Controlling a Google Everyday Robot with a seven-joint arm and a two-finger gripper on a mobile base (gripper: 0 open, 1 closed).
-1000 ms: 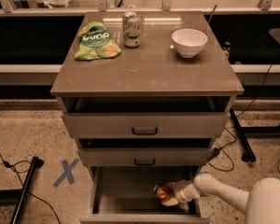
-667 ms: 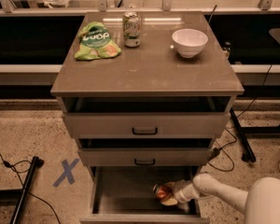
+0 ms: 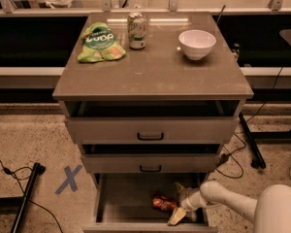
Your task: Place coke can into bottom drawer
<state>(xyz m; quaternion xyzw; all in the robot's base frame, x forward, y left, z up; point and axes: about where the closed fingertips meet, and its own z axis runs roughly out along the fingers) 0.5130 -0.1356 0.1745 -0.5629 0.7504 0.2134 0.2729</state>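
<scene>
The coke can (image 3: 163, 203) lies on its side on the floor of the open bottom drawer (image 3: 126, 203), right of its middle. My gripper (image 3: 178, 203) reaches into the drawer from the right on its white arm (image 3: 223, 198). Its fingers (image 3: 176, 216) are spread apart, just right of the can, one above and one below the can's right end. The can rests on the drawer floor, not gripped.
On the cabinet top (image 3: 150, 72) stand a pale green-and-silver can (image 3: 137, 30), a green chip bag (image 3: 100, 43) and a white bowl (image 3: 197, 43). The two upper drawers (image 3: 150, 130) are slightly pulled out. A blue X (image 3: 68, 179) marks the floor at left; cables lie both sides.
The can has gone from held in the gripper to lying on the drawer floor, slightly further left. The fingers have spread apart.
</scene>
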